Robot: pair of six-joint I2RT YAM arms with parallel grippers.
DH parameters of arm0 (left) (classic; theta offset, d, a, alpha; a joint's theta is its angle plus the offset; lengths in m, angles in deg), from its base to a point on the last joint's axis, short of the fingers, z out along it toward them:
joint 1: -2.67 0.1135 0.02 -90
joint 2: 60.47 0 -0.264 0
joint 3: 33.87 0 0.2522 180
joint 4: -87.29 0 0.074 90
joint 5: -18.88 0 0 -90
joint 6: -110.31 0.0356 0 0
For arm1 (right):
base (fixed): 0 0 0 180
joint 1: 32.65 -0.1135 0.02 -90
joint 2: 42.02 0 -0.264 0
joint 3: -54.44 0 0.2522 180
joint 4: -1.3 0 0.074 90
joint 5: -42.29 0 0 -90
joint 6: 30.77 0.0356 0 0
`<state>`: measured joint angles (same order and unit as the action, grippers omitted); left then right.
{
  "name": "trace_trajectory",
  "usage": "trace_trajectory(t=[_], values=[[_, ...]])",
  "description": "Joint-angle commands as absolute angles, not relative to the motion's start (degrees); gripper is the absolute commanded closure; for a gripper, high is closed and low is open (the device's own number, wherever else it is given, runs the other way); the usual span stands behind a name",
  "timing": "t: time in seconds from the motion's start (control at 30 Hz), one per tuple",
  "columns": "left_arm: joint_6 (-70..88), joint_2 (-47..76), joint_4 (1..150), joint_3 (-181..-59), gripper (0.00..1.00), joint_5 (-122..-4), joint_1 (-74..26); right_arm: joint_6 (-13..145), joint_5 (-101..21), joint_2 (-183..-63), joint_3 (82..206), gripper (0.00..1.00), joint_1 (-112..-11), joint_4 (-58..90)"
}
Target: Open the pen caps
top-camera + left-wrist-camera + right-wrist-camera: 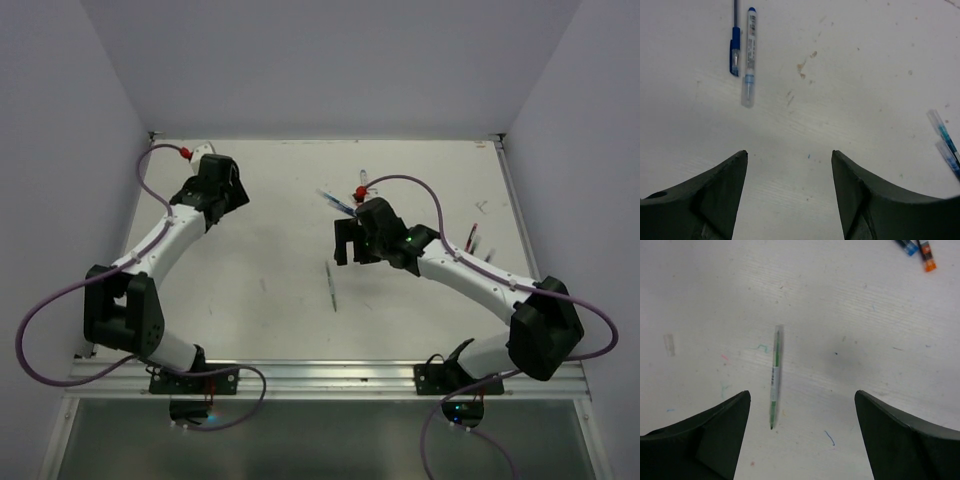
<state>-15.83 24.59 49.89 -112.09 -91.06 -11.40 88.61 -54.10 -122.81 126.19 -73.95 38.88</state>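
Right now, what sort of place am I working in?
Probably a lab robot test cell: a scuffed, ink-marked white tabletop, plain grey enclosure walls on three sides, and a silver aluminium mounting rail along the near edge.

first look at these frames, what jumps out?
Both arms hang open and empty over the white table: the left gripper toward the far left, the right gripper near the middle. A thin green pen lies alone just ahead of the right gripper. The left wrist view shows a blue cap on a dark pen, beside a clear-barrelled pen.
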Motion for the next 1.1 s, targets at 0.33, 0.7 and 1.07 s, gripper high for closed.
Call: trace_trajectory(t=[0.33,0.7,1.07], values=[[-5.3,42.7,65.2,-120.2,0.32,-75.9,2.7,80.9,-69.5,-115.8,126.6,0.01,-74.0,49.2],[-1.3,49.8,69.9,-125.0,0.34,-74.7,2.7,81.2,-62.4,-116.6,124.8,0.11,-73.9,45.1],[-1.0,52.9,65.8,-128.9,0.35,-79.0,2.8,80.8,-61.5,-115.2,124.9,0.13,-73.9,44.9]])
